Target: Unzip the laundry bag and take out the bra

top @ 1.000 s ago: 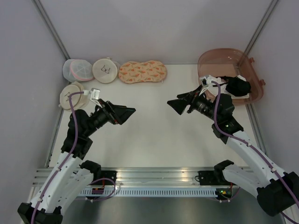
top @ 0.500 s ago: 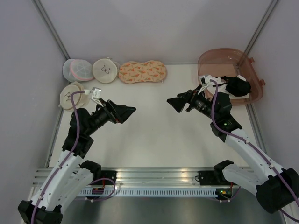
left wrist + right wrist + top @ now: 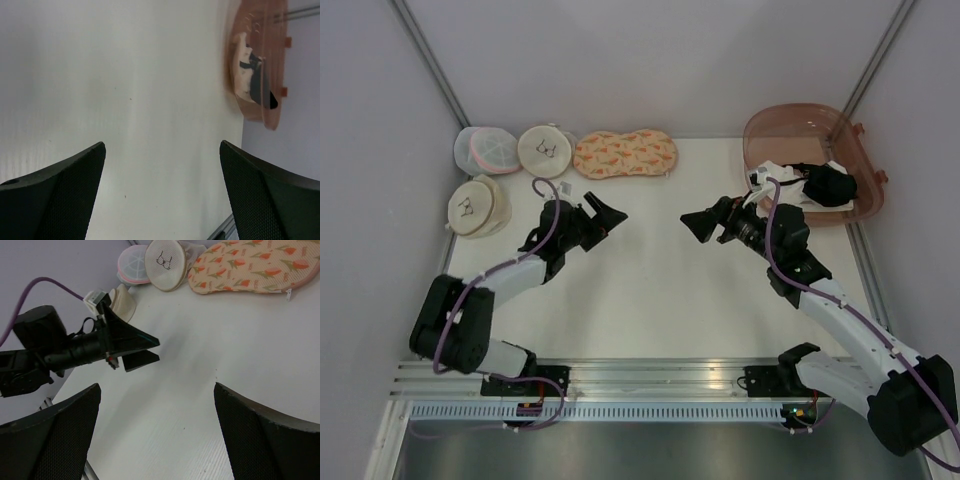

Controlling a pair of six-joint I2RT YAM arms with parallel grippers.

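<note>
— Since a second ago the left arm has dropped low and reached forward. Its gripper is now nearer the laundry bag, fingers spread wide, nothing held. The right gripper is equally wide and empty.
— Risks?
— The bag lies at the far edge just beside a round pouch. A sloppy reach could grab that, or shove the soft bag instead of catching the zip.
— And the bra?
— Not visible, presumably zipped inside. The zip pull is too small to make out, and the basket looks blurred in the left wrist view.
</note>
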